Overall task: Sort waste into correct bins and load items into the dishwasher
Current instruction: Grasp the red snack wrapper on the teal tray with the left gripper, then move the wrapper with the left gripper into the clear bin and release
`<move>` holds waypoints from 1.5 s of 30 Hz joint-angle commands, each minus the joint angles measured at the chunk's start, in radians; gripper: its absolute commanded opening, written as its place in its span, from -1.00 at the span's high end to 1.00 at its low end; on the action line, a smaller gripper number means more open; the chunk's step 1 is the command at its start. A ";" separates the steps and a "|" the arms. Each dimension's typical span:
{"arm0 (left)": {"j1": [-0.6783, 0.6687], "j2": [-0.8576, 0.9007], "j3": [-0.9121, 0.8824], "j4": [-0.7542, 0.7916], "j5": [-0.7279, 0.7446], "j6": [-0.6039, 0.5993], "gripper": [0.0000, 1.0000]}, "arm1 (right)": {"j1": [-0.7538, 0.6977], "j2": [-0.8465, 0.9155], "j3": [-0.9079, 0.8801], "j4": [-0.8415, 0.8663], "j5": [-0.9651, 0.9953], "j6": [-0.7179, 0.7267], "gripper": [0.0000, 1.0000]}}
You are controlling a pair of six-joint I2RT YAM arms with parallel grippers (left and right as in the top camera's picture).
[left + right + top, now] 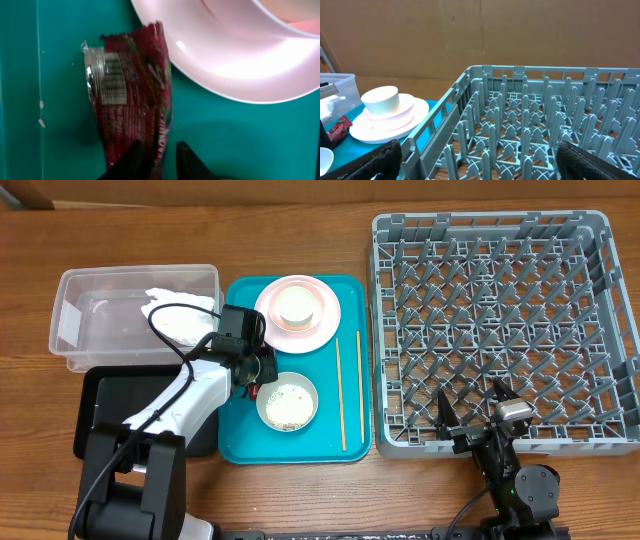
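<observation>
Red wrapper sits between the downward-reaching left gripper's nearly closed fingers, grip unclear. The right gripper hangs wide apart by the rack.

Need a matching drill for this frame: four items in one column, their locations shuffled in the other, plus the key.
Items
1. crumpled napkin
2. red wrapper
3. rice-like grains
4. chopsticks

Locations
A. in the grey-white bowl
B. flat on the teal tray, next to the pink plate
C. in the clear tub
D. lying along the teal tray's right side, nearest the dish rack

Pairs: 1-C, 2-B, 3-A, 4-D
</observation>
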 commanded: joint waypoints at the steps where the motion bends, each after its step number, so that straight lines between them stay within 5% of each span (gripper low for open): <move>1: -0.002 0.005 0.013 0.006 -0.010 -0.001 0.65 | -0.006 -0.010 -0.011 0.007 0.001 0.000 -1.00; 4: -0.002 0.002 0.057 -0.031 -0.010 0.004 0.92 | -0.006 -0.010 -0.011 0.006 0.001 0.000 -1.00; 13: 0.000 -0.011 0.370 -0.315 -0.032 0.026 0.92 | -0.006 -0.010 -0.011 0.007 0.001 0.000 -1.00; 19: 0.027 -0.013 0.579 -0.468 -0.209 0.026 0.92 | -0.006 -0.010 -0.011 0.006 0.001 0.000 -1.00; 33: 0.283 -0.003 0.534 -0.455 -0.305 0.002 0.92 | -0.006 -0.010 -0.011 0.007 0.001 0.000 -1.00; 45: 0.321 -0.002 0.404 -0.324 -0.306 0.002 0.90 | -0.006 -0.010 -0.011 0.007 0.001 0.000 -1.00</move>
